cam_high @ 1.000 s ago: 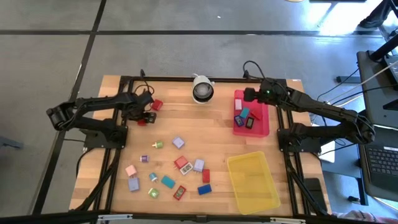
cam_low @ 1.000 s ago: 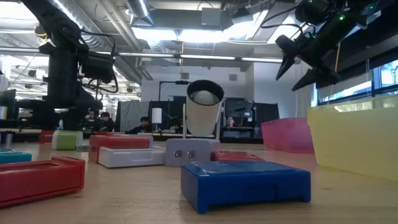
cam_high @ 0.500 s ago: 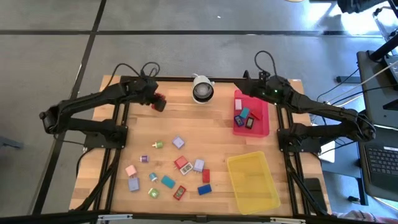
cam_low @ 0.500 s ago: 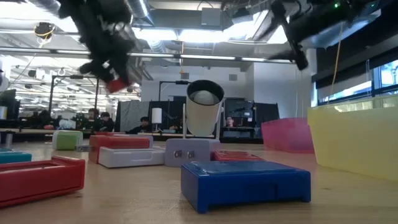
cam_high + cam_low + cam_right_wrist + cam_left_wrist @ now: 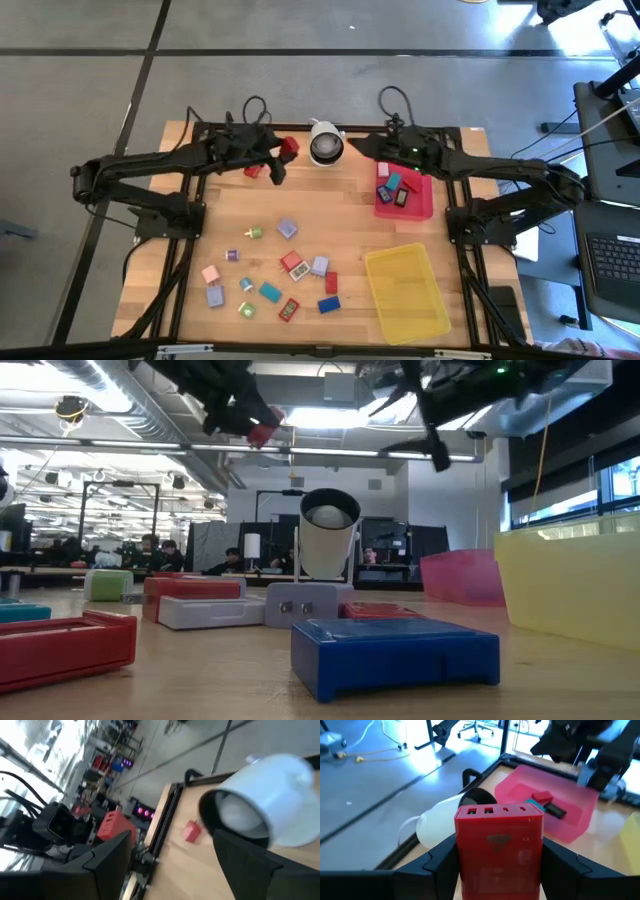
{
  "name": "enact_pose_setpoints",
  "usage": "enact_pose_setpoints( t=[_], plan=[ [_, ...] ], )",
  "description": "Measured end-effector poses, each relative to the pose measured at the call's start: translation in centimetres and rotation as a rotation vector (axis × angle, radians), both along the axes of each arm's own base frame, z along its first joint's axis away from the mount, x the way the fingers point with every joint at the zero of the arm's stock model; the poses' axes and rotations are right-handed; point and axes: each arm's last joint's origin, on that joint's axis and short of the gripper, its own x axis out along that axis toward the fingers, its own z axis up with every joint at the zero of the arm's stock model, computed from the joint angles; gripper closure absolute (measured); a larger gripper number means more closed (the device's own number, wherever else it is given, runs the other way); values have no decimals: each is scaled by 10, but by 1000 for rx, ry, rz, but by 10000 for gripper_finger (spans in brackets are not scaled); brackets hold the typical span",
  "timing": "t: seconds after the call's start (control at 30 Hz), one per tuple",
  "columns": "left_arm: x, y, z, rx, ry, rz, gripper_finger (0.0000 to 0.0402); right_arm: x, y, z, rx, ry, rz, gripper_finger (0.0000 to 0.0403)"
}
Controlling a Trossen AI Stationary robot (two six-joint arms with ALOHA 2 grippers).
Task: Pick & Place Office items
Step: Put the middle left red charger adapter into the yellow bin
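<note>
My left gripper [image 5: 283, 155] is shut on a red block with a row of ports on its end [image 5: 499, 845], held high over the table's far edge, left of the white camera [image 5: 325, 145]. The same block shows up high in the low view [image 5: 263, 428]. My right gripper [image 5: 360, 147] hovers open just right of the camera, nothing between its fingers [image 5: 172, 845]. Several small coloured office items [image 5: 280, 270] lie flat on the table's middle. A small red one [image 5: 251, 172] lies below my left arm. More lie in the pink tray [image 5: 428, 192]. My left gripper pinches the red block by its two long side faces [image 5: 462, 857] between its two fingers. The fingers lie along the block, nearly level, pointing toward the table's right. The port end [image 5: 499, 810] faces away from the gripper. The block is lifted clear of the table.
The white round camera stands at the middle of the far edge, between my two grippers. A yellow tray [image 5: 440, 315] lies at the near right. A black frame [image 5: 190, 180] runs around the table.
My left gripper has risen with the red block and gone toward the table's right along the far edge, rolling and tipping up from pointing down to nearly level. My right gripper has gone left from over the pink tray toward the camera and has stayed open.
</note>
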Motion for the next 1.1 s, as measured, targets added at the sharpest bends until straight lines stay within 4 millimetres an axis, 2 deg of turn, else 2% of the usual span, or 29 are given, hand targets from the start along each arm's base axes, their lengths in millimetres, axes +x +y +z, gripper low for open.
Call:
enact_pose_setpoints(
  t=[0.17,0.33,0.5,0.67,0.83,1.1],
  plan=[
    [17,-5,-17,74,114,-37,188,36,-7,12,-10,10,103,119],
    [29,-8,-30,77,171,-56,188,64,-14,14,-4,106,140,119],
    [32,-11,-32,61,161,-57,188,86,-19,11,-14,235,176,119],
    [34,-10,-29,71,118,-53,188,107,-21,15,-64,275,239,119],
    [34,-9,-29,79,123,-35,188,121,-19,17,-93,270,289,119],
    [34,-9,-29,121,145,-30,188,130,-14,5,-75,310,335,119]
  ],
)
